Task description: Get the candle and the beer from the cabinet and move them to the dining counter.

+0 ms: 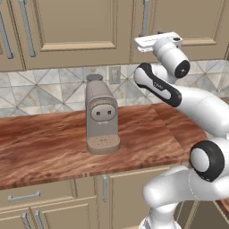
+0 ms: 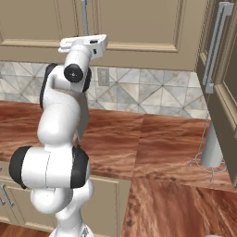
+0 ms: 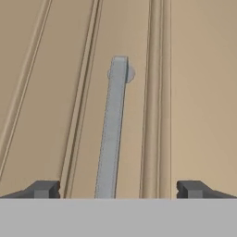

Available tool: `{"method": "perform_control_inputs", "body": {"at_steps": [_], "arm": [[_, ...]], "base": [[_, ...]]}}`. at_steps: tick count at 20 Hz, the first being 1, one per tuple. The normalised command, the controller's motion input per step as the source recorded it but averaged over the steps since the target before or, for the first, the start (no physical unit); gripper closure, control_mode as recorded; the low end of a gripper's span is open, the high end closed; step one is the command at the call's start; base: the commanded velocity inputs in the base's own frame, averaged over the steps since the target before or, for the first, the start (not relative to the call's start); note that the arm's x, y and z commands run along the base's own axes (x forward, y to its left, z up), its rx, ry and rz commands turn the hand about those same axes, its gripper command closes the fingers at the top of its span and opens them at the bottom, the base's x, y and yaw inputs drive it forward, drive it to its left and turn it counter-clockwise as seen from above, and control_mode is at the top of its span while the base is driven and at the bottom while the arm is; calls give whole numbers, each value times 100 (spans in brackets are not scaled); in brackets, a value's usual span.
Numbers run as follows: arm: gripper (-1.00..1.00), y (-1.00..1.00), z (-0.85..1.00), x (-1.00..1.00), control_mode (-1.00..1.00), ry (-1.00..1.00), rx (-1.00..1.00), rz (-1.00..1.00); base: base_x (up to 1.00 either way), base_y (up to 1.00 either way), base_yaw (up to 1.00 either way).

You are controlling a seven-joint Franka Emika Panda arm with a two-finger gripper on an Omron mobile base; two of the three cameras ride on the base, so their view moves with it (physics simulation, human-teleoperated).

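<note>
Closest to my hand camera are the tool's (image 3: 118,189) two dark fingertips (image 3: 44,189), spread as wide as they go with nothing between them but air; I have hold of nothing. Straight ahead of them, running up the middle of that view, is the long metal bar handle (image 3: 112,134) of the cabinet (image 3: 199,92), its rounded end fixed to the beige raised-panel door. The handle sits between the fingertips in the picture but short of them, not touched as far as I can see. From the left base view I see my arm (image 1: 197,107) rising from the lower right and bending up so that the hand (image 1: 157,41) is level with the bottom edge of the upper cabinet doors, just below the same handle (image 1: 144,18). The right base view shows the hand (image 2: 85,44) held out in front of the door, below the handle (image 2: 85,16). The cabinet door is shut, so I cannot see the candle or the beer. Under the arm the wood-grain desk (image 1: 44,147) runs along a tiled backsplash (image 1: 44,94), and a beige coffee machine (image 1: 101,115) stands upright on it, left of my arm and well apart from it. In the right base view a paper towel holder (image 2: 212,148) stands on the desk at the far right, beside a tall cabinet (image 2: 222,88) with its own bar handle.
</note>
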Motion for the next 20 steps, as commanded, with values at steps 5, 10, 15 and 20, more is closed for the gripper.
{"method": "perform_control_inputs", "body": {"at_steps": [5,10,15,20], "arm": [[-100,0,0,29,-100,0,0,0],[-100,0,0,25,-100,0,0,0],[-100,10,0,19,-100,0,0,0],[-100,11,0,19,-100,0,0,0]], "base": [[0,0,0],[0,0,0],[0,0,0],[0,0,0]]}}
